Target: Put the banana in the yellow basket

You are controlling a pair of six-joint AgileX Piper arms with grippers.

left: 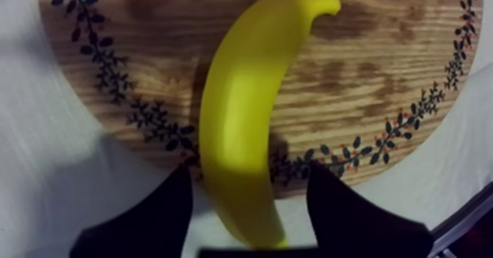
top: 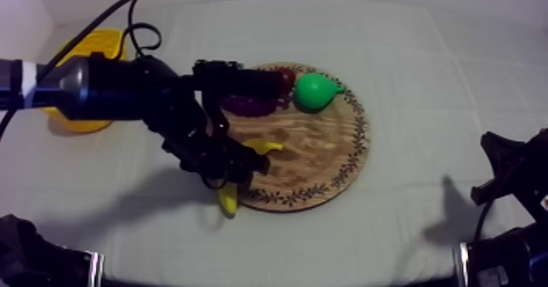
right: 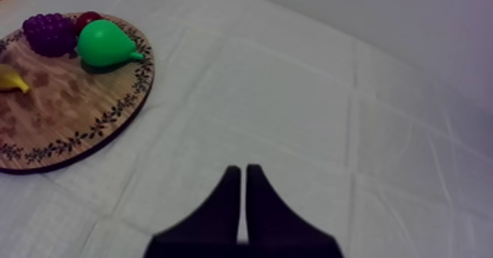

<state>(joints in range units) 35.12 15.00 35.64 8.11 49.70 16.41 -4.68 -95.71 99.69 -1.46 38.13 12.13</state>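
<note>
The yellow banana (left: 246, 122) lies across the near rim of the round wooden board (left: 381, 78), one end sticking out over the cloth. My left gripper (left: 249, 188) straddles that end with a black finger on each side. A small gap shows beside the banana, so the gripper is open around it. From above, the left gripper (top: 232, 172) sits over the board's (top: 326, 160) left front rim, and the banana (top: 262, 146) shows on both sides of it. The yellow basket (top: 91, 46) stands at the far left, partly behind the left arm. My right gripper (right: 243, 174) is shut over bare cloth.
On the board's far side are a green pear (top: 314, 90), purple grapes (top: 249, 105) and a small red fruit (top: 285, 78). The right arm (top: 510, 184) rests low at the right edge. Open cloth lies between the board and the basket.
</note>
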